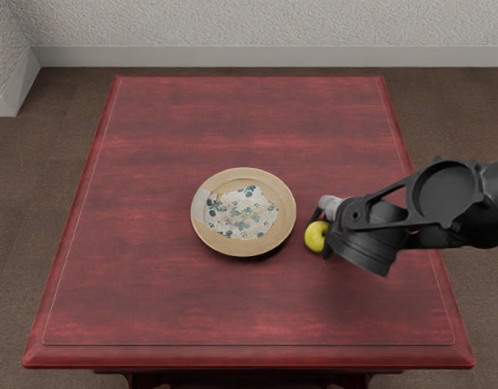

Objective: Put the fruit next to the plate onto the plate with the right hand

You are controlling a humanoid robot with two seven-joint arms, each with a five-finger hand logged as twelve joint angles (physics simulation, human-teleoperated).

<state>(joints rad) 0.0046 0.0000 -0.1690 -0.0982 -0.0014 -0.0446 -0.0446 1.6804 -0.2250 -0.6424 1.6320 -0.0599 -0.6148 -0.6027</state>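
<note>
A small yellow fruit [315,236] lies just right of the tan plate [204,229] with a green leaf pattern, near the table's middle. My right hand [325,227] comes in from the right edge and sits against the fruit's right side. Dark fingers [317,215] curl over its top and under its lower edge, so the hand is shut on it. The bulky black wrist and forearm [410,215] hide the palm and the fruit's right half. The fruit is level with the plate's rim, and nothing shows whether it is off the table. The left arm is out of view.
The red wooden table [151,308] has raised edges all round. Brown floor surrounds it, and a white wall runs along the back.
</note>
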